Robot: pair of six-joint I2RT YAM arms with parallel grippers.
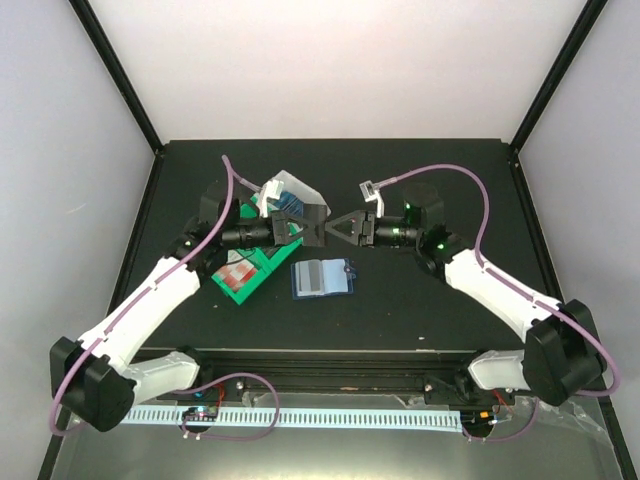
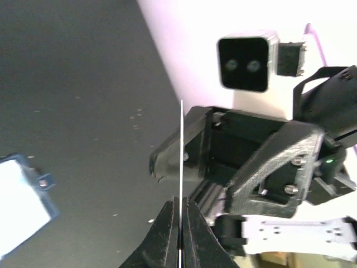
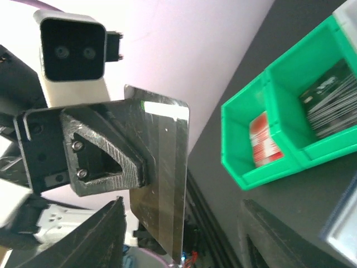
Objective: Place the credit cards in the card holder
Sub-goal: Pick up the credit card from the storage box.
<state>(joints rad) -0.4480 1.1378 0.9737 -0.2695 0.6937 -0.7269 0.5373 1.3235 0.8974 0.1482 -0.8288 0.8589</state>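
Credit card [image 3: 162, 167], dark, was pinched in the left gripper [image 2: 180, 204] above the table [image 1: 420, 300]; right gripper [image 3: 183, 204] faced it, jaws wide; card holder [image 1: 323, 279] lay open below, beside the green bin [image 1: 245, 270].

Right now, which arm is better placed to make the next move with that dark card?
Probably the right: the right gripper, open, straddles the dark card that the left gripper pinches, ready to take it to the open card holder nearby.

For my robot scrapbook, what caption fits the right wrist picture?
Left gripper holds a dark card up before the open right gripper, with a green bin beside.
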